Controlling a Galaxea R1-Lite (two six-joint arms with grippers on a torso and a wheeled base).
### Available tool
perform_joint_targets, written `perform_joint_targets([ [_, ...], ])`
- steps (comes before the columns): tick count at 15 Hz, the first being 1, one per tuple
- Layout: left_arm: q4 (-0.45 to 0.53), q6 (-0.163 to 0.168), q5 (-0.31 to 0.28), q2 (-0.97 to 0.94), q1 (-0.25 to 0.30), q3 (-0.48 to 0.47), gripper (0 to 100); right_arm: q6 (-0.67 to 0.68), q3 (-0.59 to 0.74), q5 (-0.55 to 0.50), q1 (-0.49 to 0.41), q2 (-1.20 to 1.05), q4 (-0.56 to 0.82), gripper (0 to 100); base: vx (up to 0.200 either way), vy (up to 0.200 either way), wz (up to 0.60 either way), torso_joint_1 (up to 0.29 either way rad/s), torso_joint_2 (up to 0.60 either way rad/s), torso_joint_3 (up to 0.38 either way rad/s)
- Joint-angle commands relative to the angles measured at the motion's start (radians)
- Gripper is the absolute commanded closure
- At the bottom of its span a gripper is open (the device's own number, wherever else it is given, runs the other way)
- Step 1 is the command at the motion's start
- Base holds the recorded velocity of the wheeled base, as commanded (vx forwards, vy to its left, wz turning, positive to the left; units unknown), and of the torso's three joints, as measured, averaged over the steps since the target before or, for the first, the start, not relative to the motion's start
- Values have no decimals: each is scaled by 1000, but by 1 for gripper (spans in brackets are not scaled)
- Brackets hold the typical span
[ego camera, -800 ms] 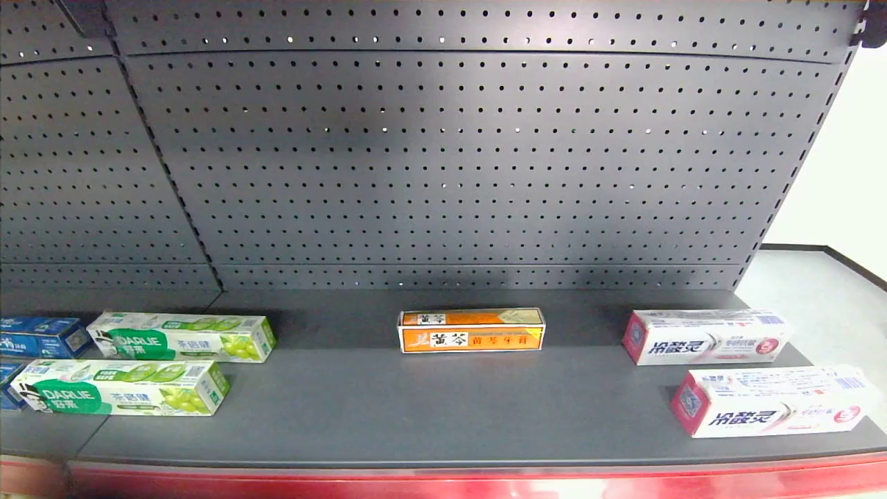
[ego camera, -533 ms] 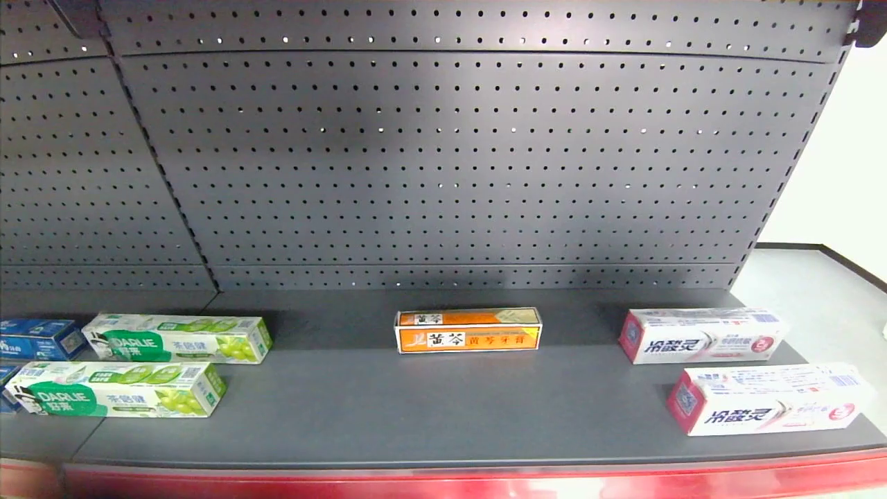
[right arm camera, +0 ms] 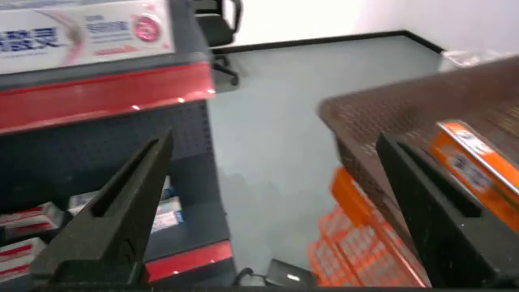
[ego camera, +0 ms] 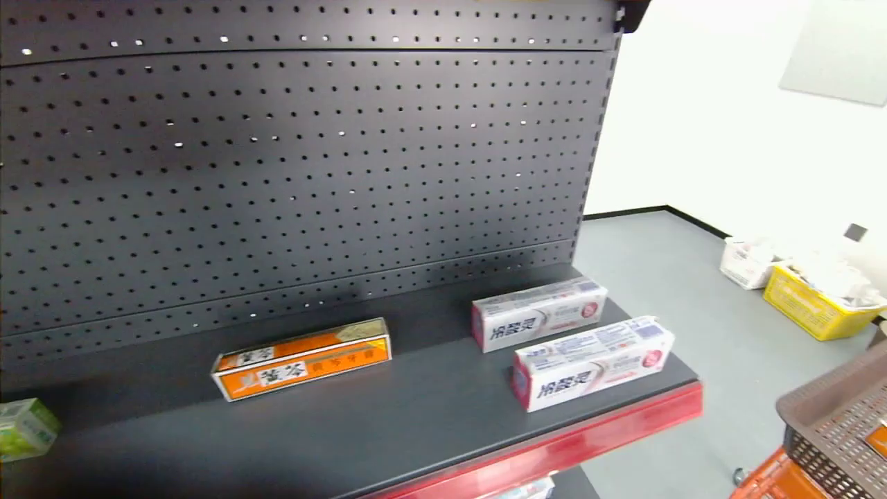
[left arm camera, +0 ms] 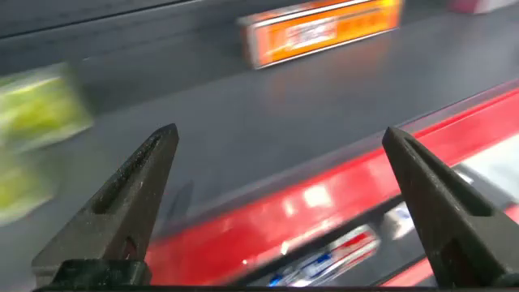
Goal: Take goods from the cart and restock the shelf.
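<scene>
**Head view.** A dark grey metal shelf (ego camera: 416, 423) with a perforated back panel (ego camera: 312, 173) is closed at the front by a red front strip (ego camera: 589, 433). A long orange toothpaste carton (ego camera: 301, 358) is laid flat behind the middle of the strip, well back from it. Two white-and-red toothpaste cartons are laid near the strip's right end, a rear carton (ego camera: 539, 313) and a front carton (ego camera: 592, 362), the latter just behind the strip. A green carton (ego camera: 24, 428) is seen at the strip's left end. Beyond the strip's right end, well apart, a brown perforated plastic cart basket (ego camera: 831, 416) is carried on an orange cart frame (ego camera: 769, 482). A small orange box (ego camera: 879, 440) is held in the basket.

**Left wrist view.** The left gripper (left arm camera: 280, 142) is held in front of the red front strip. Its jaws are spread wide and nothing is gripped. The orange toothpaste carton is seen behind the strip.

**Right wrist view.** The right gripper (right arm camera: 274, 144) is held off the strip's right end, jaws spread wide and empty. The cart basket with its small orange box is seen beside one jaw. Further cartons (right arm camera: 32, 227) are stored below the strip.
</scene>
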Motion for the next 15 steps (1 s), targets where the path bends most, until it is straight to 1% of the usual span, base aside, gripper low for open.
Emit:
perform_joint_targets([
  [1,0,0,0,0,0,0,0,0,0,0,0,1,0,0,0,0,-600,-2,2,2],
  [12,0,1,0,0,0,0,0,0,0,0,0,1,0,0,0,0,-600,3,2,2],
  [15,0,0,0,0,0,0,0,-2,0,0,0,1,0,0,0,0,0,0,0,0],
])
